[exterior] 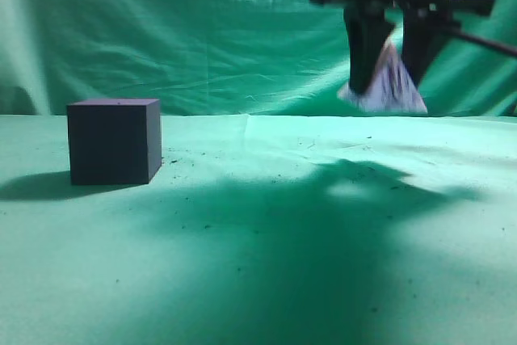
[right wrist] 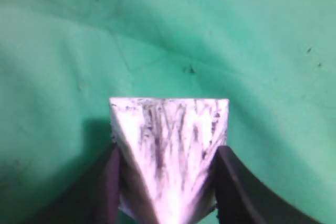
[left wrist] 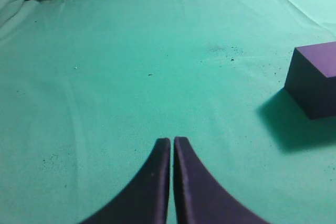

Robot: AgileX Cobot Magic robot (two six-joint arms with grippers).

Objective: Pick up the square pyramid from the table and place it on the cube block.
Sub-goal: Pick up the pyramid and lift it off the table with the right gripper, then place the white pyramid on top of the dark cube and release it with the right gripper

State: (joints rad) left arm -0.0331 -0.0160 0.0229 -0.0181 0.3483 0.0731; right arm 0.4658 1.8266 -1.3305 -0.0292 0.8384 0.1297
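While your right end effector (exterior: 392, 66) hangs above the table (exterior: 266, 232) at 1 o'clock in the exterior view, its fingers (right wrist: 239, 187) pinch the pyramid (right wrist: 168, 150) by two opposite faces, lifted clear of the cloth. Your left end effector (left wrist: 172, 145) is pressed together, holding nothing. You'll find the cube (exterior: 113, 141) resting at 9 o'clock.

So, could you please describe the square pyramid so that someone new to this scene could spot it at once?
Start from the green table and look to its right side, well away from the dark cube block on the left. There the right end effector holds the square pyramid above the cloth. It is the only pale object, white with dark streaks.
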